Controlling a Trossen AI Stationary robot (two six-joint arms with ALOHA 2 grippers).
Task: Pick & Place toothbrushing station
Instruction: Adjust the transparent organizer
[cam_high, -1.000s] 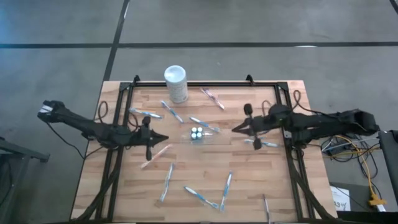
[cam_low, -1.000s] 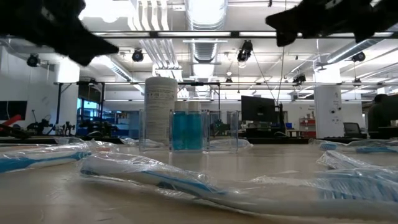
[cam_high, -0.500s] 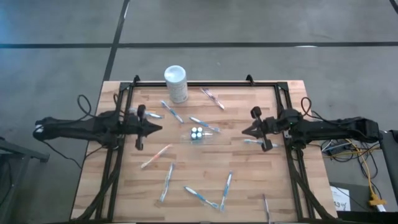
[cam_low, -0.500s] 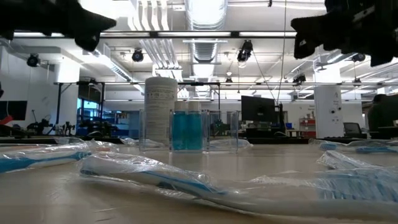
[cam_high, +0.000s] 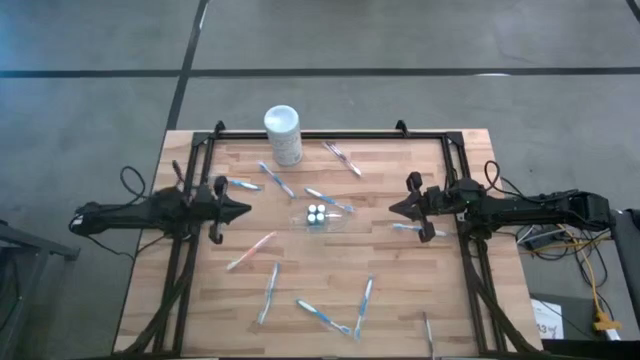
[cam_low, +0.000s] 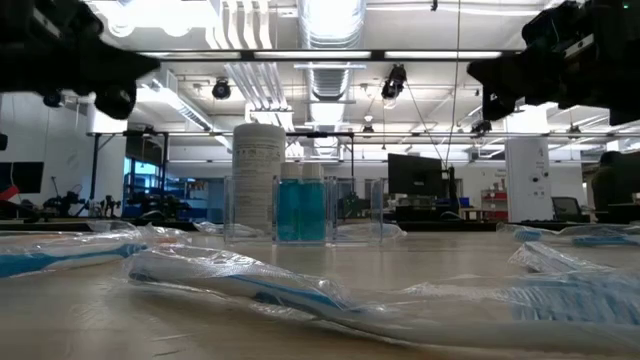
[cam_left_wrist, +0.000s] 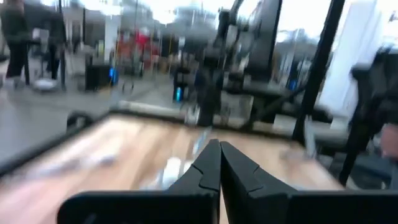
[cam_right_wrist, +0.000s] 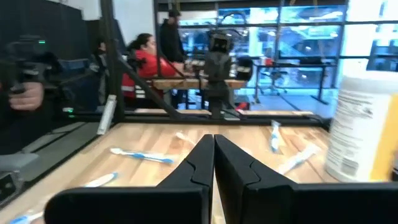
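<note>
**Both arms at the table sides, holder untouched mid-table**

Wooden planks make up your table, framed by a dark rail and standing on a grey floor. Your holder, a small clear cup with blue inside, stands near the table's centre, a little toward the far edge. In the low view the holder sits upright just beside the white canister, though from above the canister is well apart from it, at the far edge left of the middle.

Wrapped toothbrushes lie scattered flat all over the table; one toothbrush lies just beside the holder on its far-right side.

Your left gripper hovers over the left edge, pointing inward, jaws pressed together and holding nothing, as the left wrist view confirms. Your right gripper hovers near the right edge, pointing toward the centre; its jaws are likewise closed tip to tip on nothing. Both are well apart from the holder.

People show in the room beyond the table.
</note>
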